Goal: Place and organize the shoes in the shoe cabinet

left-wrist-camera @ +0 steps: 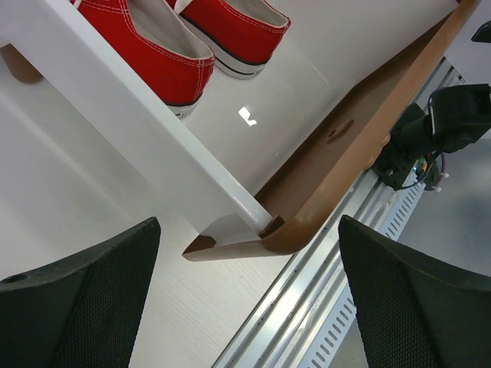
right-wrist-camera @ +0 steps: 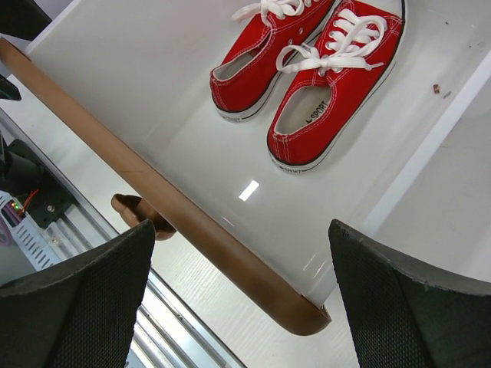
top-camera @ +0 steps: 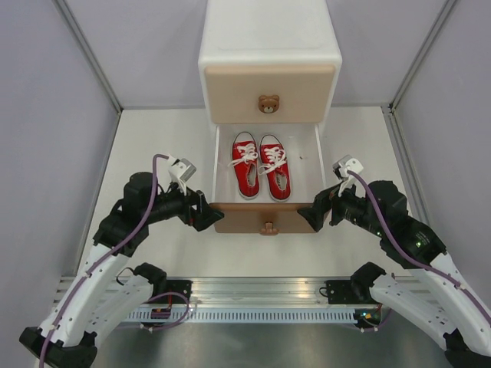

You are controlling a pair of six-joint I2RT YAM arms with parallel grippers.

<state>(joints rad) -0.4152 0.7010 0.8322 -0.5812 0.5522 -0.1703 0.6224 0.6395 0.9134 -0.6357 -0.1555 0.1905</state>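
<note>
Now: red shoes [top-camera: 261, 165] side by side in open lower drawer [top-camera: 266, 218], shoe cabinet [top-camera: 268, 46] at 12 o'clock. Drawer front: left gripper [top-camera: 213, 216] at 9 o'clock end, right gripper [top-camera: 307, 217] at 3 o'clock end; both jaws apart.

Cabinet [top-camera: 268, 38]: white, rounded, upright. Upper drawer [top-camera: 268, 88]: beige front, bear knob [top-camera: 268, 104], closed. Lower drawer [top-camera: 265, 217]: brown front, pulled fully open. Red shoes [top-camera: 247, 172]: white laces and soles, upright inside the lower drawer, side by side, touching, heels toward the brown front.
</note>
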